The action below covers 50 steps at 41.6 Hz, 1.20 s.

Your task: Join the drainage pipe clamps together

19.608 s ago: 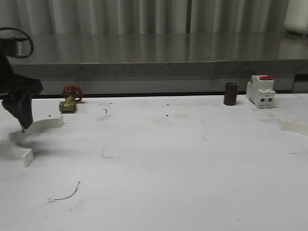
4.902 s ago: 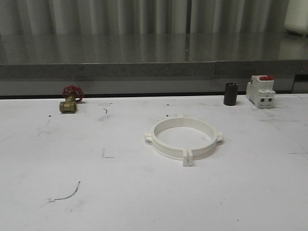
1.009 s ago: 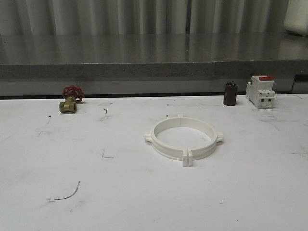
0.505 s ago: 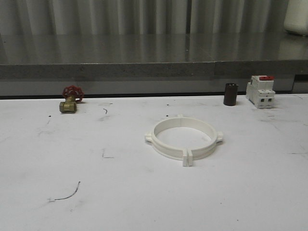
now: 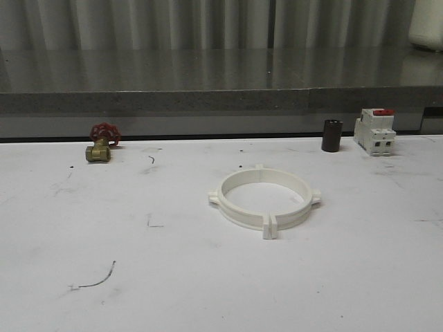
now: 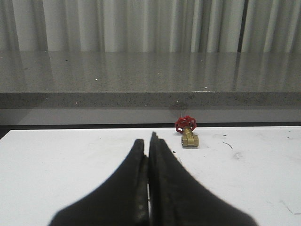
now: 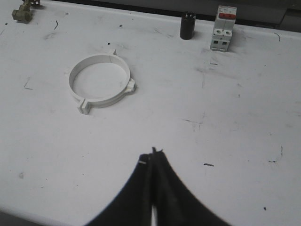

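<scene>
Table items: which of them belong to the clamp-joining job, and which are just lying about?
Job:
- two white plastic half-ring clamps, joined into a ring

Lying about:
- brass valve with red wheel
- dark cylinder
- white boxy breaker with red switch

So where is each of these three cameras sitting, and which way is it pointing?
Front view: fixed behind the white table, looking forward at the joined drainage pipe clamps, brass valve, dark cylinder and breaker.
Left wrist view: low over the table, facing the grey ledge and valve; the shut left gripper shows.
Right wrist view: higher, angled down at the clamps, cylinder and breaker; the shut right gripper shows.
Shared: the valve shows in all three views.
</scene>
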Tool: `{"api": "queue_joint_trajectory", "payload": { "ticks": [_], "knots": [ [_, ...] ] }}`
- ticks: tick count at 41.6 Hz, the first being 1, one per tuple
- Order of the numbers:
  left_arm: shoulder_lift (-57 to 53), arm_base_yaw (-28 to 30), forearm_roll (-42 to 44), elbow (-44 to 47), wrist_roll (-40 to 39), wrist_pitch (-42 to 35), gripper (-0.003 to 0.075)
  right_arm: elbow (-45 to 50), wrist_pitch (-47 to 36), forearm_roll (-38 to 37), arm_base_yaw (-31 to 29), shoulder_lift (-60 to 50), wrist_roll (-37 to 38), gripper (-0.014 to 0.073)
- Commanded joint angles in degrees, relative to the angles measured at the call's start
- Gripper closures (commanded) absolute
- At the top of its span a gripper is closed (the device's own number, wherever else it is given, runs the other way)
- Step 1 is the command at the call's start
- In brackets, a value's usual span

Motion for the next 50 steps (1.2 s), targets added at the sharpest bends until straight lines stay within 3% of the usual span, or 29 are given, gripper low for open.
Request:
{"api": "queue_joint_trajectory", "payload": {
  "ticks": [1,14,29,35,50],
  "knots": [
    [-0.71,0.08,-0.36,1.32,0.0,-4.55,0.0741,-1.33,-3.75,0.25,-0.29,0.32,-0.14,0.0713],
    [-0.71,0.08,-0.36,1.32,0.0,-4.55,0.0741,-0.3,-4.72,-1.07,-0.74,-0.72,-0.19,0.0713],
    [-0.71,0.08,-0.36,1.32,0.0,-4.55,0.0741,22.5,-31.39,-1.24,-9.43,-17.74,-0.19,0.0713],
    [-0.71,0.08,-0.36,1.32,0.0,-4.55,0.0741,31.06,-37.29,-1.19,-9.62,-24.35,-0.19,0.0713],
    [-0.71,0.08,-0.36,1.32,0.0,-4.55,0.0741,38.38,-46.74,-0.62,-10.58,-27.44,-0.19,0.0713]
  ]
}}
